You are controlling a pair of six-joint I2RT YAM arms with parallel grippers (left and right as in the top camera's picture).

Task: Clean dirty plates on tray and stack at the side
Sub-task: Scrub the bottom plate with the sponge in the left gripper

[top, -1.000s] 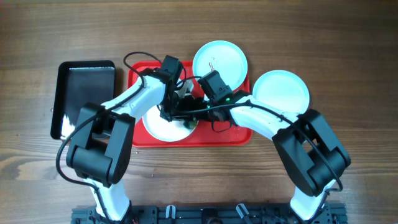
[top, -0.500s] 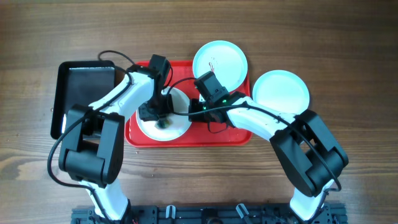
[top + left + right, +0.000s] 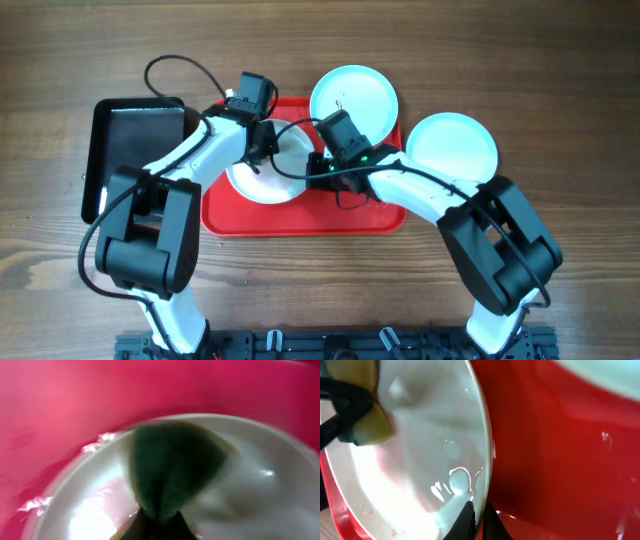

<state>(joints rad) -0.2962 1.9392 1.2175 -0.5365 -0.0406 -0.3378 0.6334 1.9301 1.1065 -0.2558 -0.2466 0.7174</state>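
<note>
Since half a second earlier, the left gripper [image 3: 262,152] had swept from the near part of the plate [image 3: 262,185] to its far part, and the plate had slid a little farther up the tray [image 3: 300,218]. The left gripper was clamped on a sponge [image 3: 170,465] pressed against the plate's face. The right gripper [image 3: 316,170] was closed narrowly on the plate's right rim, steadying it. A second plate [image 3: 353,98], faintly smeared, overlapped the tray's far edge; a third plate [image 3: 451,148] lay on the table to the right. The rim pinch looked thin: a hard sideways scrub could probably pull the plate free or push it into the second plate.
</note>
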